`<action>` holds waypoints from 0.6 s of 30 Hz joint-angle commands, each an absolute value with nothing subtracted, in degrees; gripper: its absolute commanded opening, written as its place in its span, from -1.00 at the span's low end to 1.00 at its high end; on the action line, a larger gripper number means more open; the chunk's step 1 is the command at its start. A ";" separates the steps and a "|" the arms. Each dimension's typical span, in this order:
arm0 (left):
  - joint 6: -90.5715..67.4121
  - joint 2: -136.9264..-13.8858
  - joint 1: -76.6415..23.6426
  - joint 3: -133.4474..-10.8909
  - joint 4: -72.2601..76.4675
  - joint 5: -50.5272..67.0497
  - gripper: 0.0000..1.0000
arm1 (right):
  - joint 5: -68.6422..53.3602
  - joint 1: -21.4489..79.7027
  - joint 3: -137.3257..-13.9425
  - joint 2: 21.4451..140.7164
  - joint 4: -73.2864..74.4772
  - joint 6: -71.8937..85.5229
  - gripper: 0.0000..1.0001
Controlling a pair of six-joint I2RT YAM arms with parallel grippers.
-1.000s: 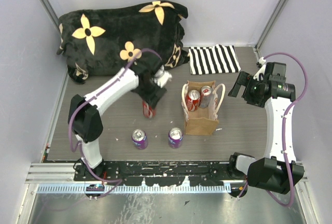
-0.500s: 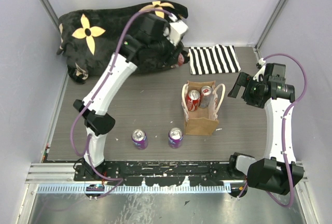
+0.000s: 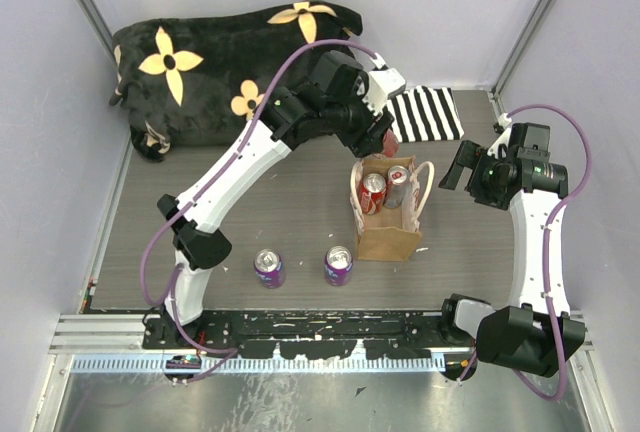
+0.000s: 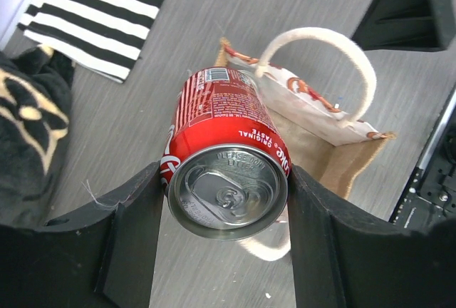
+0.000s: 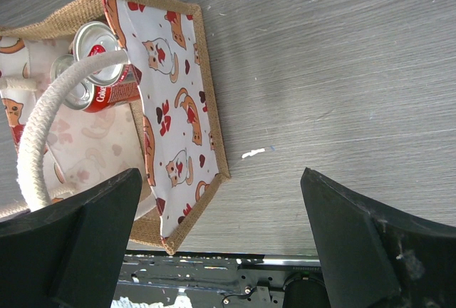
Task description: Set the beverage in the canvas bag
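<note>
left tool (image 4: 226,212): clamped on a red cola can (image 4: 226,172), one finger on each side wall near the lid end, so the base is free to go in first
can location: in the air over the far rim of the canvas bag (image 3: 387,235), not yet inside; in the left wrist view the base points toward the bag mouth
bag: upright on the worktop (image 3: 250,202), mouth open, cream handles splayed outward so the opening is clear
bag contents: two cans already in, a red cola can (image 3: 373,192) and a silver-and-red one (image 3: 397,184), side by side; my read is there's room in front of them, but it's tight
right tool (image 5: 221,208): fingers spread wide, holding nothing, hovering just off the bag's right side; looks parked to steady the bag or stay clear, can't tell which
still to load: two purple cans (image 3: 268,267) (image 3: 338,265) standing near the front edge
risk: the handle loop (image 4: 320,44) sits close to the drop path and could snag the can
clutter: striped cloth (image 3: 425,112) and floral black blanket (image 3: 230,62) at the back, not involved
</note>
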State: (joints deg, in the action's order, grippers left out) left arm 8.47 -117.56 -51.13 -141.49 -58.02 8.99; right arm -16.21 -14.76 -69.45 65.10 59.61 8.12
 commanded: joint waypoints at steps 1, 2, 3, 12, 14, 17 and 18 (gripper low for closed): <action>8.58 -117.64 -55.09 -139.53 -52.23 10.61 -1.00 | -16.63 -15.03 -69.51 63.80 57.67 8.13 1.00; 8.92 -117.79 -55.75 -138.48 -52.22 10.37 -1.00 | -16.64 -15.10 -69.51 63.83 57.70 8.10 1.00; 9.31 -118.05 -56.47 -137.65 -52.13 9.99 -1.00 | -16.64 -15.04 -69.52 63.83 57.66 8.01 1.00; 11.16 -121.13 -59.66 -133.72 -51.50 8.54 -1.00 | -16.44 -15.12 -69.76 64.25 57.67 7.59 1.00; 11.23 -121.83 -59.78 -133.24 -51.25 8.50 -1.00 | -16.43 -15.11 -69.90 64.33 57.72 7.62 1.00; 11.40 -122.95 -59.97 -132.29 -50.41 8.14 -1.00 | -16.44 -15.13 -69.94 64.51 57.67 7.58 1.00; 11.49 -123.36 -59.96 -131.99 -50.22 7.96 -1.00 | -16.36 -15.12 -69.95 64.59 57.74 7.56 1.00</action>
